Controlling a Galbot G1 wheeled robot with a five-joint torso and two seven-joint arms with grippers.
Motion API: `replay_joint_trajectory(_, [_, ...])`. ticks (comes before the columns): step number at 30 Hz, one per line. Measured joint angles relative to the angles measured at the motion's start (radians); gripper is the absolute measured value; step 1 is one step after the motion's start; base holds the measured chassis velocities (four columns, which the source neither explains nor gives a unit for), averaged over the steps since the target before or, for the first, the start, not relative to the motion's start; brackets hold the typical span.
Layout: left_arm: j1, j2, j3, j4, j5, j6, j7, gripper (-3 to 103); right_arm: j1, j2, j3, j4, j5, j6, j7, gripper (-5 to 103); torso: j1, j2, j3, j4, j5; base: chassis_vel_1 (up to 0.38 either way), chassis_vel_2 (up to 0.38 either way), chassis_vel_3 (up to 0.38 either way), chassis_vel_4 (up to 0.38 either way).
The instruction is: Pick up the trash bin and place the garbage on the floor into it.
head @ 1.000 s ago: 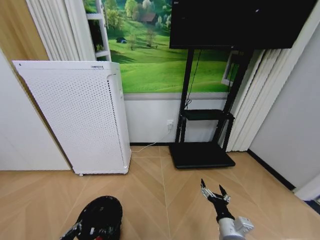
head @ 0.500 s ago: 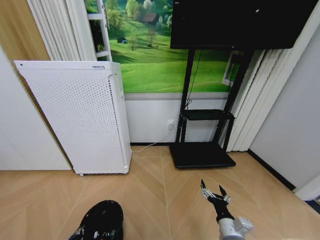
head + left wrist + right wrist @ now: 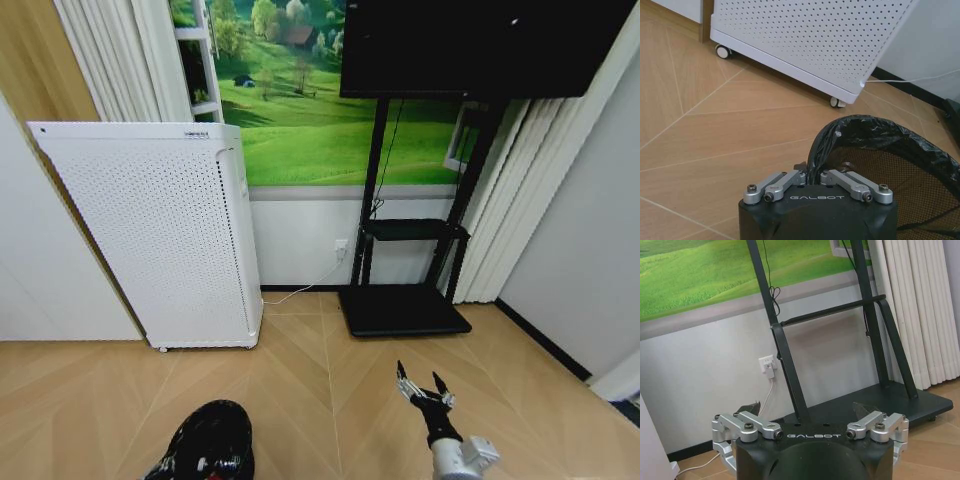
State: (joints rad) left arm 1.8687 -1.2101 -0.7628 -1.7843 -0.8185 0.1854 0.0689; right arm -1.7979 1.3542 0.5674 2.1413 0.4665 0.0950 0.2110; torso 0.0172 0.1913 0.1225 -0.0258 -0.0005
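Head view first: your right gripper (image 3: pixel 419 381) hovers over the floor (image 3: pixel 330 400), fingers spread and empty. Left wrist view: your left gripper (image 3: pixel 812 176) has its fingers pinched on the trash bin (image 3: pixel 890 165) rim, the white appliance (image 3: pixel 815 40) beyond.

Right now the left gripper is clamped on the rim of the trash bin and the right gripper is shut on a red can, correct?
Not quite. The left gripper is clamped on the trash bin rim, but the right gripper is open and holds nothing; the right wrist view shows its fingers spread apart, hovering over the floor.
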Motion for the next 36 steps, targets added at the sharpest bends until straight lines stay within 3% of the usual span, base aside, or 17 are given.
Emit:
replay_joint_trajectory(15, [0.039,-0.011,-0.036,-0.060,-0.012,0.021,-0.027,7,0.018,-0.001,-0.001,-0.013,0.000,0.001,0.003,100,0.000,0.000,0.000,0.0001,0.0005,0.000,0.000,0.000,0.000])
replay_joint_trajectory(17, [0.039,-0.012,-0.036,-0.054,-0.009,0.021,-0.027,13,0.017,-0.002,-0.001,-0.013,0.000,0.002,0.003,100,0.000,0.000,0.000,0.0001,0.0005,0.000,0.000,0.000,0.000])
replay_joint_trajectory(18, [0.039,-0.015,-0.036,-0.048,-0.005,0.022,-0.028,24,0.017,-0.006,-0.001,-0.014,0.000,0.003,0.003,100,0.000,0.000,0.000,0.0001,0.0004,0.000,0.000,0.000,0.000])
replay_joint_trajectory(21, [0.039,-0.019,-0.036,-0.043,-0.001,0.024,-0.030,29,0.020,-0.010,0.001,-0.016,0.001,0.003,0.003,100,0.000,0.000,0.000,0.0000,0.0005,0.000,0.000,0.000,0.000])
replay_joint_trajectory(23, [0.042,-0.024,-0.040,-0.044,-0.001,0.025,-0.030,40,0.027,-0.013,0.001,-0.020,0.002,0.003,0.003,100,0.000,0.000,0.000,0.0000,0.0004,0.000,0.000,0.000,0.000])
replay_joint_trajectory(27, [0.053,-0.030,-0.053,-0.056,0.004,0.026,-0.027,51,0.040,-0.014,-0.006,-0.035,0.002,0.002,0.003,100,0.000,0.000,0.000,0.0001,0.0004,0.000,0.000,0.000,0.000])
replay_joint_trajectory(30, [0.080,-0.035,-0.082,-0.096,0.022,0.033,-0.016,67,0.055,-0.014,-0.022,-0.053,-0.001,0.000,0.005,100,0.000,0.000,0.000,0.0001,0.0005,0.000,0.000,0.000,0.000])
replay_joint_trajectory(31, [0.080,-0.035,-0.082,-0.096,0.022,0.033,-0.016,67,0.055,-0.014,-0.022,-0.053,-0.001,0.000,0.005,100,0.000,0.000,0.000,0.0001,0.0005,0.000,0.000,0.000,0.000])
replay_joint_trajectory(36, [0.121,-0.058,-0.134,-0.156,0.067,0.019,0.006,89,0.060,-0.018,-0.030,-0.071,-0.004,-0.002,0.008,100,0.000,0.000,0.000,0.0002,0.0006,0.000,0.000,0.000,0.000])
